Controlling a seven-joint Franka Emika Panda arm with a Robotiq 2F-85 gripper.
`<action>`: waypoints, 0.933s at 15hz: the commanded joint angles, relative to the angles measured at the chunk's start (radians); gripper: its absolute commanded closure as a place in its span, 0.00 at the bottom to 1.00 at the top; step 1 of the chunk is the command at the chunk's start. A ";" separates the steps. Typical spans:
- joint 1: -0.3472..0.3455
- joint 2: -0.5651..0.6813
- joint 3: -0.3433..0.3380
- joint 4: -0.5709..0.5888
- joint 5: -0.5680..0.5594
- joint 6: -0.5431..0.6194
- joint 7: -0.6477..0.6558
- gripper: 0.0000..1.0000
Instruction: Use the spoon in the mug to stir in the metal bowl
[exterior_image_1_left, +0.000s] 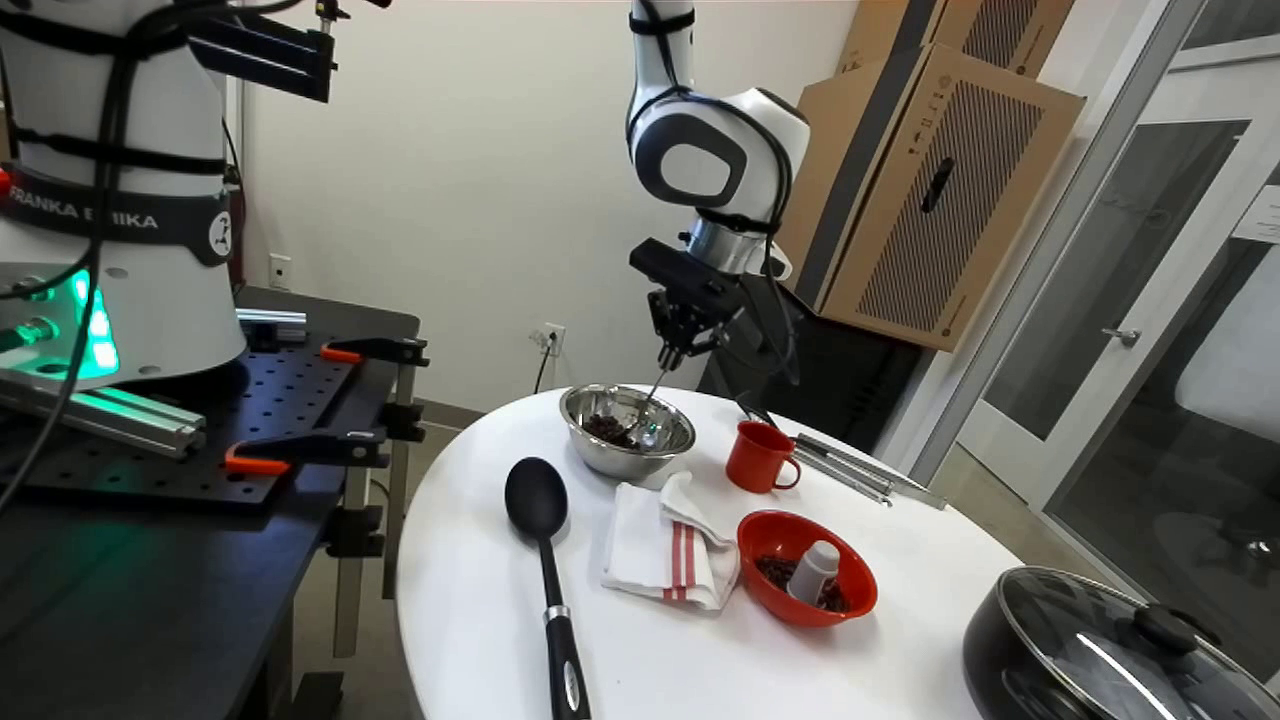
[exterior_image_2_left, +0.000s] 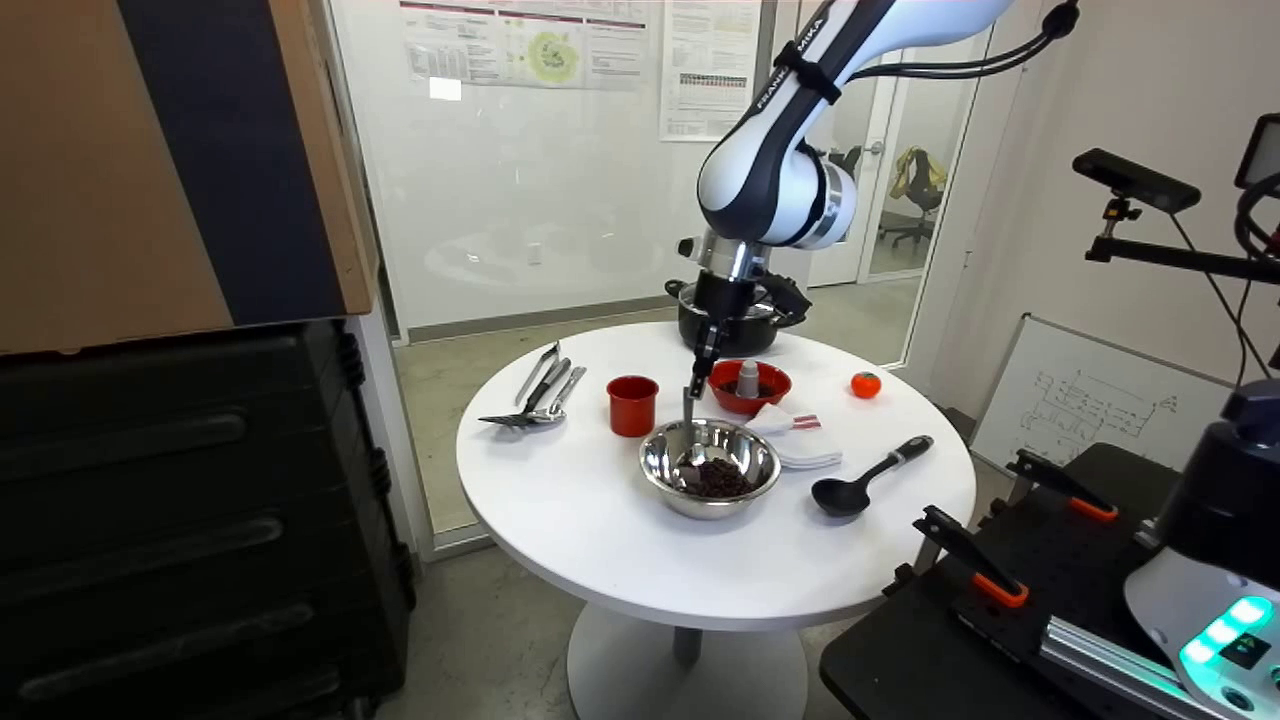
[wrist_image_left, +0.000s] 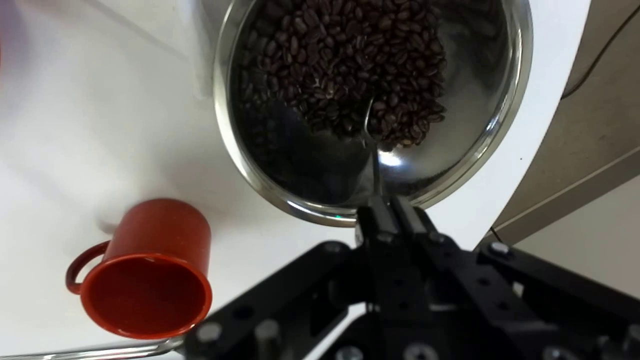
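Thin silvery spoon (wrist_image_left: 376, 167) head-down in shiny steel bowl (exterior_image_2_left: 706, 507) near upright red mug (exterior_image_2_left: 632, 410).

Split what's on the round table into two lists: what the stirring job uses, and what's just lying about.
For the job: small spoon, metal bowl, dark beans, red mug.
Just lying about: large black spoon, folded towel, red bowl, lidded pot, tomato-like item, metal utensils.

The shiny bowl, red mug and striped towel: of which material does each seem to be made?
Shiny bowl: polished metal, probably steel, by its sharp reflections.
Red mug: smooth and slightly glossy; thin rim suggests enamelled metal, plastic possible.
Striped towel: matte fabric, perhaps cotton, by its loose folds.
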 joint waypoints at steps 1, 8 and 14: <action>-0.023 -0.047 -0.001 -0.039 0.006 -0.032 -0.030 0.99; -0.028 -0.096 -0.049 -0.088 -0.008 -0.061 -0.048 0.99; 0.008 -0.119 -0.117 -0.114 -0.069 -0.013 -0.029 0.99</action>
